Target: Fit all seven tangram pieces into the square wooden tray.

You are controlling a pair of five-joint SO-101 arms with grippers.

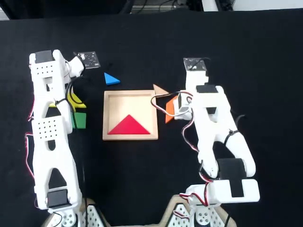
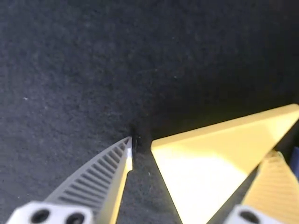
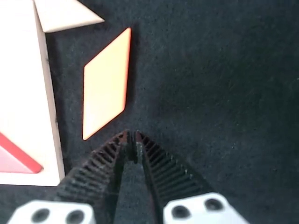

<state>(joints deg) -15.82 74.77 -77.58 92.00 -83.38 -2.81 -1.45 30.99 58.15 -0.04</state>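
Note:
The square wooden tray (image 1: 130, 137) lies mid-table with a red triangle (image 1: 129, 126) inside it. My left gripper (image 2: 201, 163) stands open low over the mat, and a yellow triangle (image 2: 210, 163) lies between its fingers. My right gripper (image 3: 131, 136) is shut on nothing, just right of the tray (image 3: 51, 130), close to one corner of the orange parallelogram (image 3: 106, 84). A plain wooden triangle (image 3: 65, 14) lies past the parallelogram at the tray's corner. In the high view the yellow piece (image 1: 75, 100) shows partly under the left arm.
A blue triangle (image 1: 111, 79) lies behind the tray's left corner. A green square (image 1: 79, 120) sits beside the left arm, near the yellow piece. Black mat covers the table, with open room behind and in front of the tray.

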